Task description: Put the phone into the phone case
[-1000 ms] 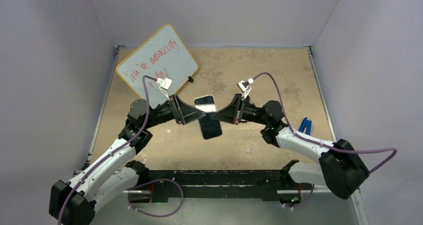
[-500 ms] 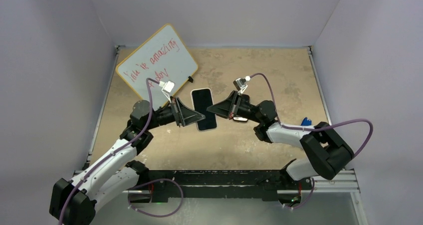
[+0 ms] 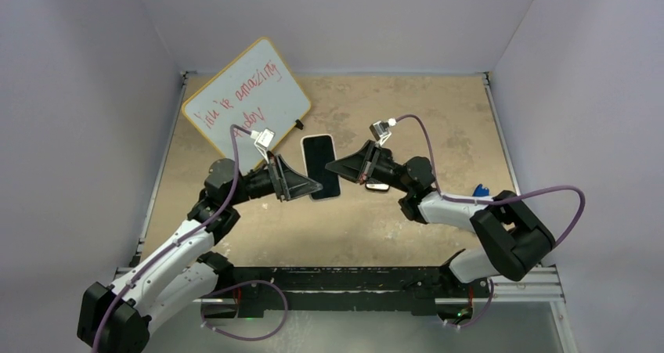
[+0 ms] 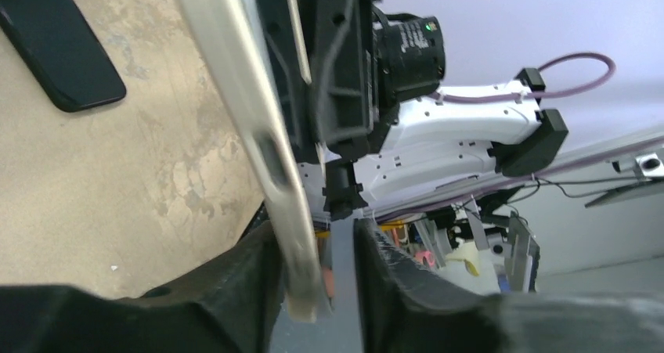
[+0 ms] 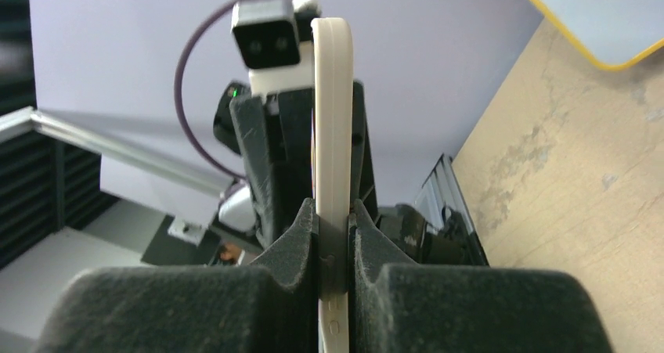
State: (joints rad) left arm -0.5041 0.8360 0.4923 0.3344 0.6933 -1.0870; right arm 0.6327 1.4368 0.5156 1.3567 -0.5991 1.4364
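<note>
We find the phone case [image 3: 320, 167], a thin whitish rectangular shell with rounded corners, held off the table between the two grippers near the middle of the workspace. From above it shows a dark face inside a pale rim. We cannot confirm whether that dark face is the phone seated in the shell. Both wrist cameras see the case edge-on. The right gripper [image 5: 333, 218] is clamped on it, both fingers pressed flat against its two faces, with the whitish edge rising above them. The left gripper [image 4: 317, 239] straddles the opposite edge with its jaws parted: one finger [image 4: 235, 298] lies against the case, and a gap shows between the case and the other finger. On the worn tan table [image 3: 376, 235], a flat black slab with a rounded corner [image 4: 59, 44] lies below the case in the left wrist view. We cannot identify it. A small pale-and-dark item [image 3: 377, 187] shows under the right arm, too hidden to name. A large yellow-framed whiteboard with red handwriting [image 3: 247, 99] lies at the far left of the table, apart from the case. A small blue object [image 3: 479, 194] lies near the table's right edge, well apart from both grippers.
</note>
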